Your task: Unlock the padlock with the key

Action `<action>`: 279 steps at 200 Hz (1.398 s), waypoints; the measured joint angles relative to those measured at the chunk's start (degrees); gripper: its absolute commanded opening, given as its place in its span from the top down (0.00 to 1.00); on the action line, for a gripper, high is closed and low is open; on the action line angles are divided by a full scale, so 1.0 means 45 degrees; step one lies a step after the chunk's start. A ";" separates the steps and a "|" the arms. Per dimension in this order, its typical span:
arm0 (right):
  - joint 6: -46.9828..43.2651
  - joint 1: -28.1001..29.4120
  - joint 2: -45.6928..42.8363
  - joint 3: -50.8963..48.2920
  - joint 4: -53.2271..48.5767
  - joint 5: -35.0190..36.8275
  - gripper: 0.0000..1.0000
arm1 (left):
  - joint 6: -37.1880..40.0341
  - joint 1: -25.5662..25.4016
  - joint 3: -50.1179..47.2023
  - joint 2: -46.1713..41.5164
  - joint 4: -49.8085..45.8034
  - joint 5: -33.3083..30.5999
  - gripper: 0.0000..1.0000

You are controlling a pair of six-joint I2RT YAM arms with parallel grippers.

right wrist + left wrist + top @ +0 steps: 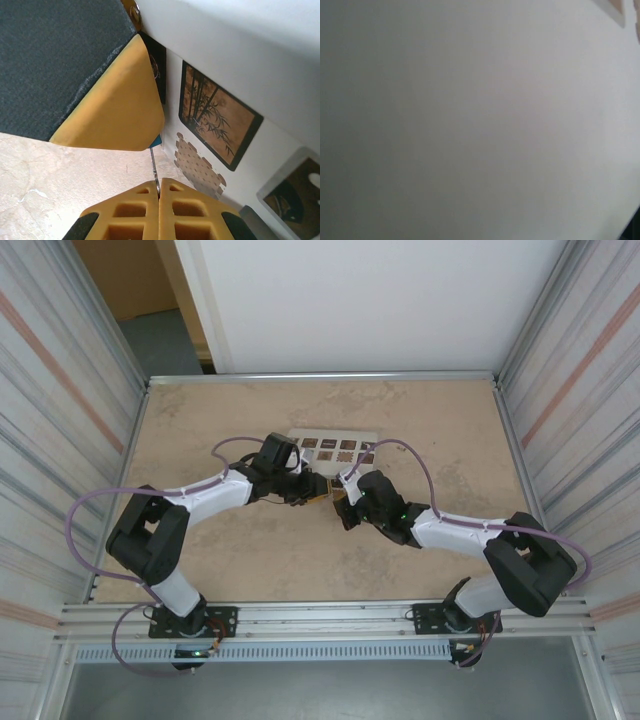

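In the right wrist view my right gripper [159, 187] is shut on the thin silvery key [153, 165]. The key's blade runs up to a small blue corner of the padlock [156, 141]. The rest of the padlock is hidden behind a yellow finger [110, 105] of my left gripper, which seems clamped on it. From above, the left gripper [313, 492] and right gripper [340, 502] meet tip to tip at the table's middle. The padlock and key are too small to make out there.
A white box [335, 432] with dark picture squares lies just behind the two grippers. Its wall [240, 60] stands close on the right of the key. The left wrist view is a blurred pale surface [470, 120]. Metal rails edge the beige table [200, 580].
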 measured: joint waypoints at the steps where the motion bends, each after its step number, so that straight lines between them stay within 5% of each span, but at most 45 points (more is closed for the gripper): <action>1: 0.0000 0.0000 0.0000 0.0000 0.0000 0.0000 1.00 | 0.0000 0.0000 0.0000 0.0000 0.0000 0.0000 0.90; 279: 0.0039 -0.0685 -0.0121 -0.0248 0.0850 -0.1345 1.00 | -0.0325 0.0034 0.0000 -0.0189 0.0248 0.0112 0.90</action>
